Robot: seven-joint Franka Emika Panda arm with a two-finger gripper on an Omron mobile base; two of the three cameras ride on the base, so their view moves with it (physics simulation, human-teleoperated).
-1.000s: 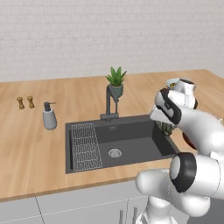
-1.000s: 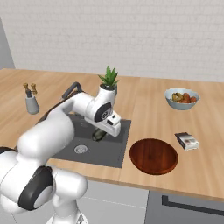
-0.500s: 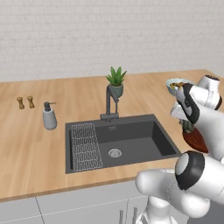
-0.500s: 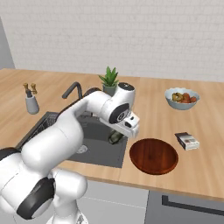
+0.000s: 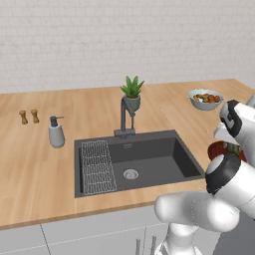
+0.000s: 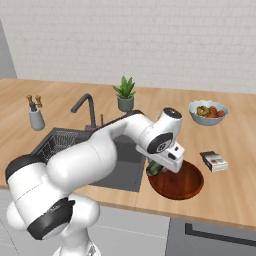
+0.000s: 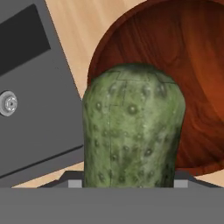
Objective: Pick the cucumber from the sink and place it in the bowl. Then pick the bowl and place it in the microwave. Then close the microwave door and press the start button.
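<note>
Your hand (image 6: pixel 161 169) is clamped on the cucumber (image 7: pixel 133 131), which sticks out between the fingers above the near left rim of the wooden bowl (image 6: pixel 182 182). The bowl sits on the bench (image 6: pixel 235 170) just right of the sink (image 5: pixel 144 159). Farther back you have the fruit bowl (image 6: pixel 208 112) and potted plant (image 6: pixel 125 94).

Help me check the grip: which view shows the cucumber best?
The hand view: the cucumber looms close, held above the bowl. The right base view shows a small green end under the gripper; in the left base view I can't make it out.
</note>
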